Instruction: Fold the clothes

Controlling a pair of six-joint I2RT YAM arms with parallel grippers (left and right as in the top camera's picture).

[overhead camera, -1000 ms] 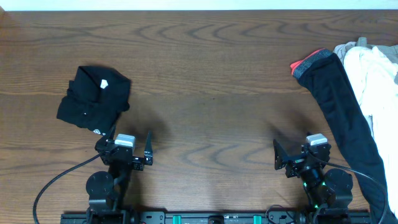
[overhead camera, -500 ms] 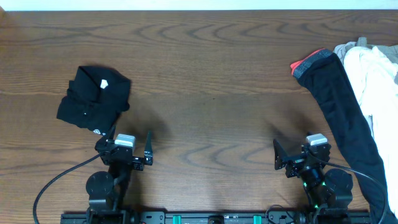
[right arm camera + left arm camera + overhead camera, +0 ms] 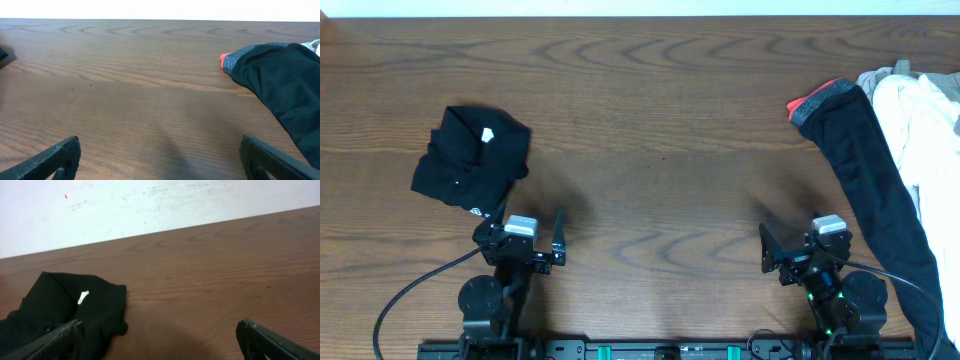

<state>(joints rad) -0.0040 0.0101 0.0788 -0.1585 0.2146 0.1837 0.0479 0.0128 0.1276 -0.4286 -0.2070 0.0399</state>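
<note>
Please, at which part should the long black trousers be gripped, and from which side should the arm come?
I would grip the grey waistband at the far end of the trousers, with the right gripper. It lies flat with a free edge toward bare table, so come from above on that left side; pale clothes crowd the right side.

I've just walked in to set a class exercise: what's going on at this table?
Two robot arms are meant to fold the black trousers, but folding has not started. The left hand and right hand both sit open at the near edge of the table, holding nothing. The trousers lie unfolded along the right side, next to a pale cloth pile. A small black folded garment lies on the left.
</note>
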